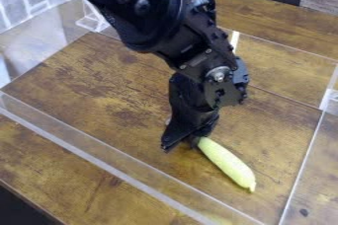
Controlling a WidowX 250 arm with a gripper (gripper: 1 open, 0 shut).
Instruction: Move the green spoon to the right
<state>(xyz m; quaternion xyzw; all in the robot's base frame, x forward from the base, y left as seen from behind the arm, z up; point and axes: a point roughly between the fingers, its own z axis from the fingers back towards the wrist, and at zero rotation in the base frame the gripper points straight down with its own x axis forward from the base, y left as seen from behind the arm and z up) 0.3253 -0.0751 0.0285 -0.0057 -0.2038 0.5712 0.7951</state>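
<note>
The green spoon (227, 163) lies low over the wooden table (106, 81), its thick yellow-green handle pointing to the front right. Its bowl end is hidden under the black arm. My gripper (180, 140) points down at the handle's upper left end, and its narrow jaws look shut on the green spoon there. The bulky black arm rises from it toward the top left.
A clear acrylic wall (93, 155) runs along the front edge of the wooden surface, and another (306, 160) stands close to the right of the spoon's tip. A white rack (95, 14) stands at the back left.
</note>
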